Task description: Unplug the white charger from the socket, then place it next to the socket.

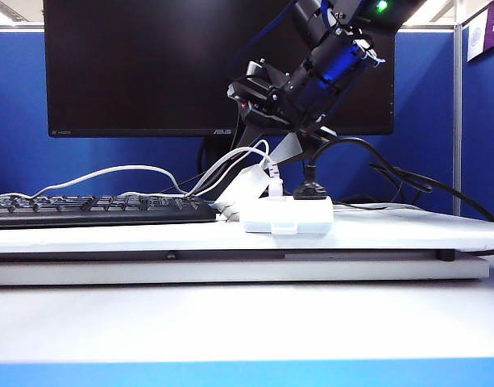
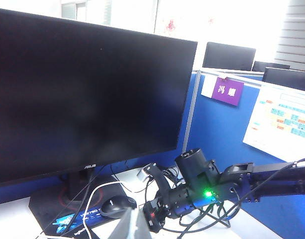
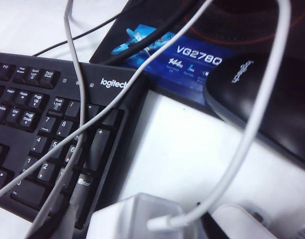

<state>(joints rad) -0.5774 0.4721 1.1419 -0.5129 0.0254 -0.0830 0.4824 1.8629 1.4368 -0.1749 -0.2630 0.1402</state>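
Charger [image 1: 248, 187] leans tilted just left of the socket [image 1: 288, 216]; my right gripper [image 1: 267, 121], above the socket, looks spread. My left gripper is unseen.

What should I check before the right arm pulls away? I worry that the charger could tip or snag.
1. White charger out of the socket: ok, it sits at the socket's left end in the exterior view.
2. Charger lying flat: not ok, it leans tilted.
3. Right gripper let go: ok, its jaws are part open; it hangs just above the charger.
4. White cables clear of that gripper: not ok, they loop close under it.
5. Left gripper out of the way: ok, far from the socket, facing the monitor.
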